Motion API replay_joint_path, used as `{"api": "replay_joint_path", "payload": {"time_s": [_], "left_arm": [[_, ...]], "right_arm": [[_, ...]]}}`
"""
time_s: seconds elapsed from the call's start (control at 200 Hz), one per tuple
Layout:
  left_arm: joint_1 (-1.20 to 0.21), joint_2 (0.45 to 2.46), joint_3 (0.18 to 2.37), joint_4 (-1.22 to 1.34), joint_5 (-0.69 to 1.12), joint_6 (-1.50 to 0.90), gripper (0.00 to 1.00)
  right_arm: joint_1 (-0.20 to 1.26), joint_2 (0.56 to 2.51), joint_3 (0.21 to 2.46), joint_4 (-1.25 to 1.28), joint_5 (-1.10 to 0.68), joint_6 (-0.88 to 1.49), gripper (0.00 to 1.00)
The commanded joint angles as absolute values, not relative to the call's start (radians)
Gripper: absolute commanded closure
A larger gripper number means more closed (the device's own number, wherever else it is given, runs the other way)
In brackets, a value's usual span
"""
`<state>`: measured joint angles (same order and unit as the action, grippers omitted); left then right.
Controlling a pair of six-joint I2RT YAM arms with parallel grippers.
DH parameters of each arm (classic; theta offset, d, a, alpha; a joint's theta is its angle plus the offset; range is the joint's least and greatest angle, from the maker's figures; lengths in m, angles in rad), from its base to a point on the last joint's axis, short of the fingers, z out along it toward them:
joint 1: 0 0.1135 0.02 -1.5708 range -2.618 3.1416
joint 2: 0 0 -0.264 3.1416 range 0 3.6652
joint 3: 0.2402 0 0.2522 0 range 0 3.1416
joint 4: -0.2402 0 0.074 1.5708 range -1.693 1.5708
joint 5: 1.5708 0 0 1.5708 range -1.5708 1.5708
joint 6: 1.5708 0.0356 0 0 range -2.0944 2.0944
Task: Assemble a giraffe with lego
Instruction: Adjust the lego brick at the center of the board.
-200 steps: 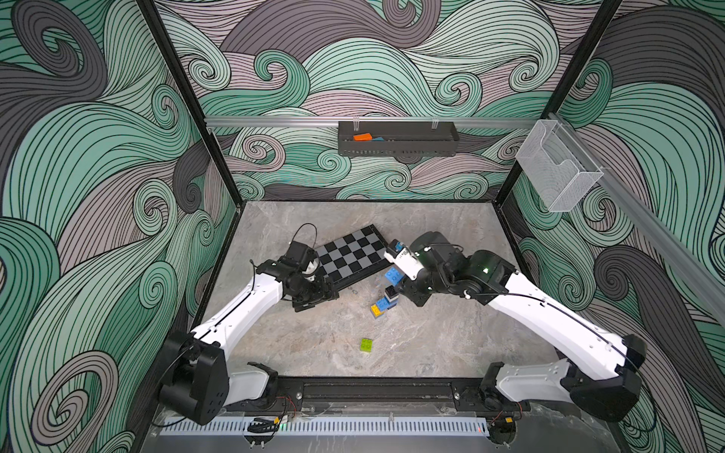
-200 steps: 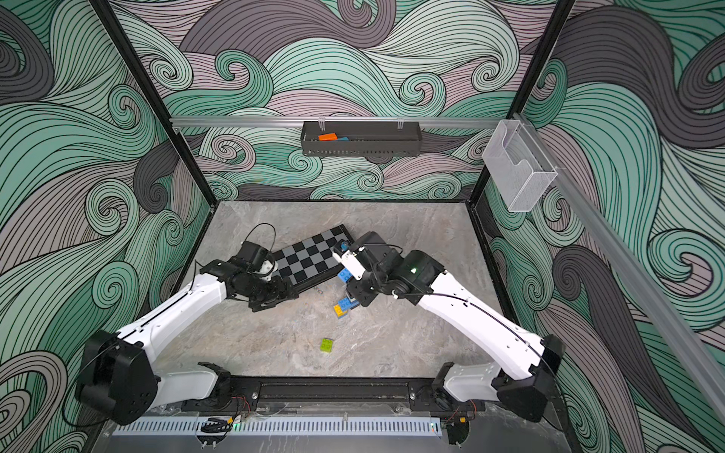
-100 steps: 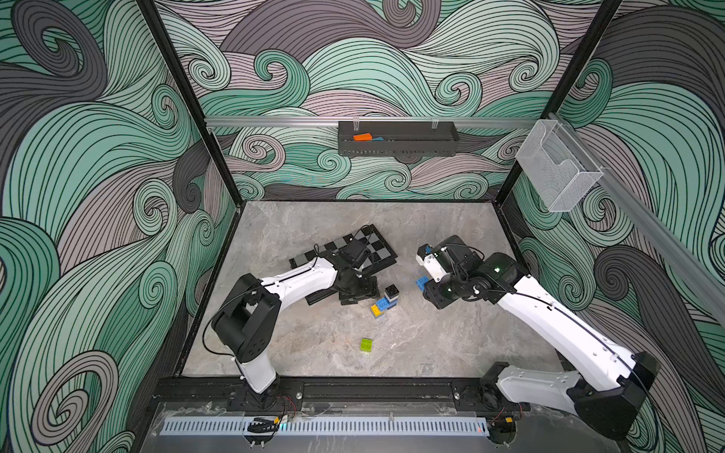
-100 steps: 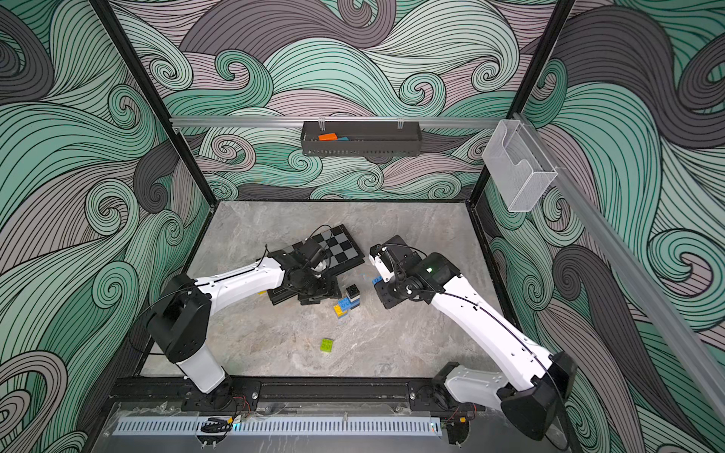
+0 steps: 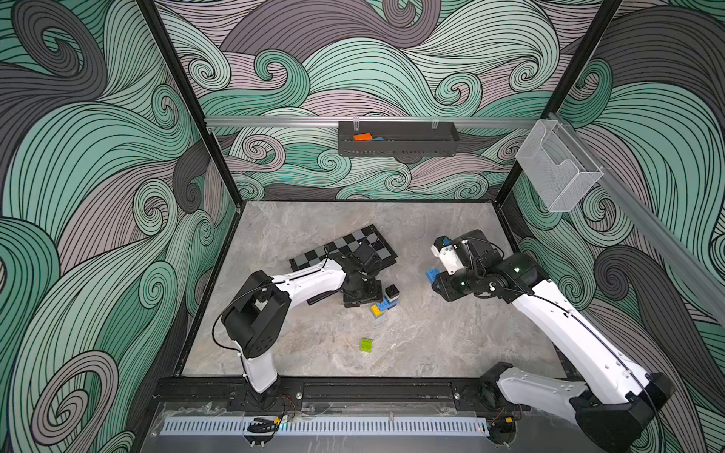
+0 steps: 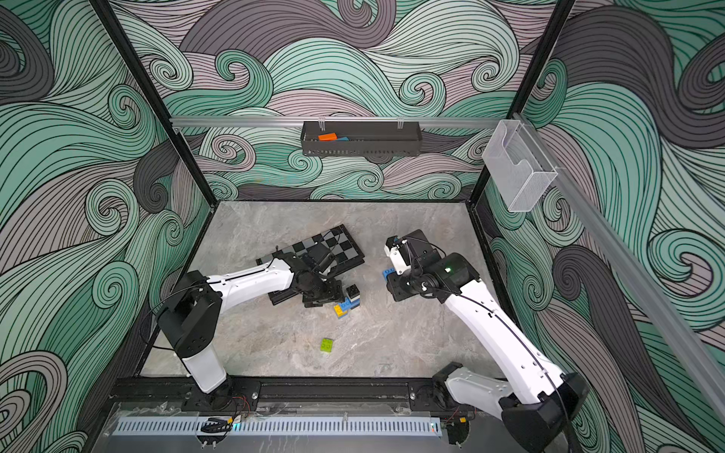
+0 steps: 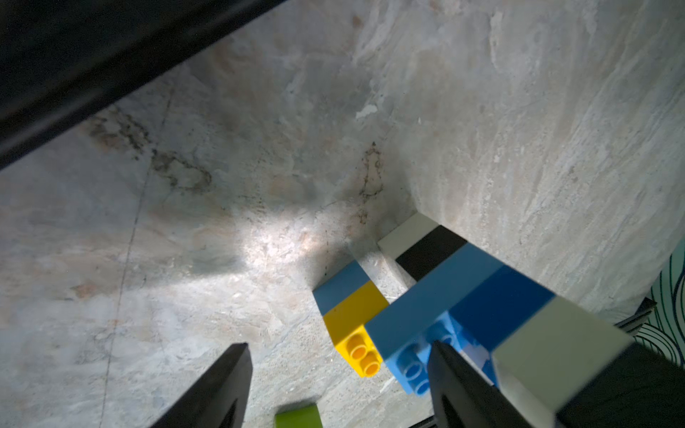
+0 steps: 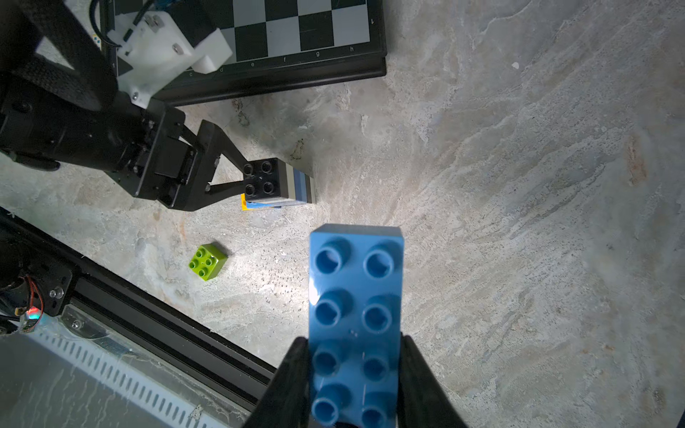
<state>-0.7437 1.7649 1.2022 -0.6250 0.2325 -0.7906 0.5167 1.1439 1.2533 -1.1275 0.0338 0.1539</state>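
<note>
Giraffe (image 7: 444, 292) just beside spread left claw (image 7: 337, 348)

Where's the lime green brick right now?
In both top views the lime-green brick lies alone near the middle of the table, between the half-built giraffe and the front rail, touching neither.

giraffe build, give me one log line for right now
left pincer open, next to giraffe | right pincer shut on blue brick | green brick lying loose, apart
</note>
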Motion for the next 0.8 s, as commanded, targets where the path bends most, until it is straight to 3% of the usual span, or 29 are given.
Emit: {"api": "replay_joint_path", "payload": {"time_s": [0.0, 0.235, 0.54, 0.796], "left_arm": [[-0.762, 1.791, 1.21, -0.653, 0.219, -0.793, 0.22], [-0.763, 1.808, 1.203, -0.644, 0.239, -0.785, 0.22], [-0.759, 1.856, 1.308, -0.808, 0.033, -0.574, 0.23], [-0.756, 1.898, 1.37, -0.824, -0.031, -0.485, 0.23]], "right_arm": [[0.505, 1.125, 1.244, -1.119, 0.012, 0.162, 0.76], [0.496, 1.084, 1.235, -1.118, 0.026, 0.178, 0.75], [0.489, 1.05, 1.216, -1.121, 0.025, 0.189, 0.74], [0.488, 1.031, 1.202, -1.128, 0.017, 0.193, 0.74]]}}
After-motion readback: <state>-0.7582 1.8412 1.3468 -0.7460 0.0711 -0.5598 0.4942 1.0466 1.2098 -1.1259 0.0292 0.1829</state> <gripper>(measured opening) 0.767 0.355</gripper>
